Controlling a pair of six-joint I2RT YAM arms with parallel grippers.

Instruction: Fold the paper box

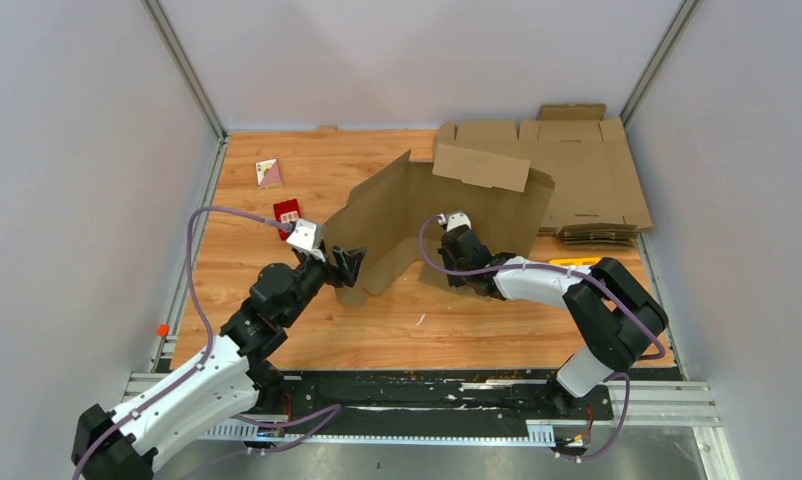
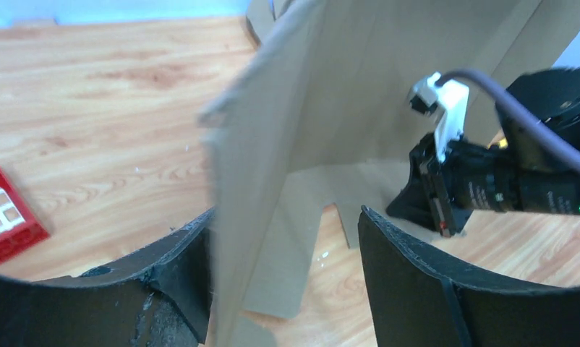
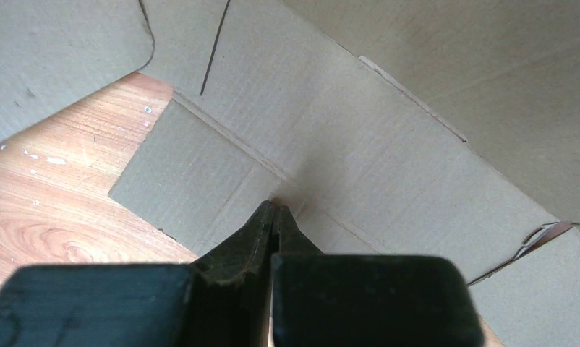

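The paper box [image 1: 387,220] sits about the middle of the wooden table [image 1: 306,341], a touch toward 12 o'clock. It is half raised: its base lies flat on the wood, and tall brown panels stand up on the 9 o'clock and 12 o'clock sides. The left gripper [image 1: 349,265] comes in from 7 o'clock, and its jaws are spread wide and straddle the edge of the upright 9 o'clock panel. From its wrist camera the panel [image 2: 345,94] runs between the two black fingers [image 2: 178,275], lying against the left one and well clear of the other, so nothing is pinched. The right gripper [image 1: 457,262] reaches in from 4 o'clock, and its fingers [image 3: 258,238] are clenched together with nothing between them. Their tips bear down on a crease in the flat base [image 3: 388,144]. A small red box [image 1: 288,212] lies on the table just at 10 o'clock of the left gripper, apart from the cardboard. A pile of flat brown sheets [image 1: 587,170] rests at the 1 o'clock corner of the table.
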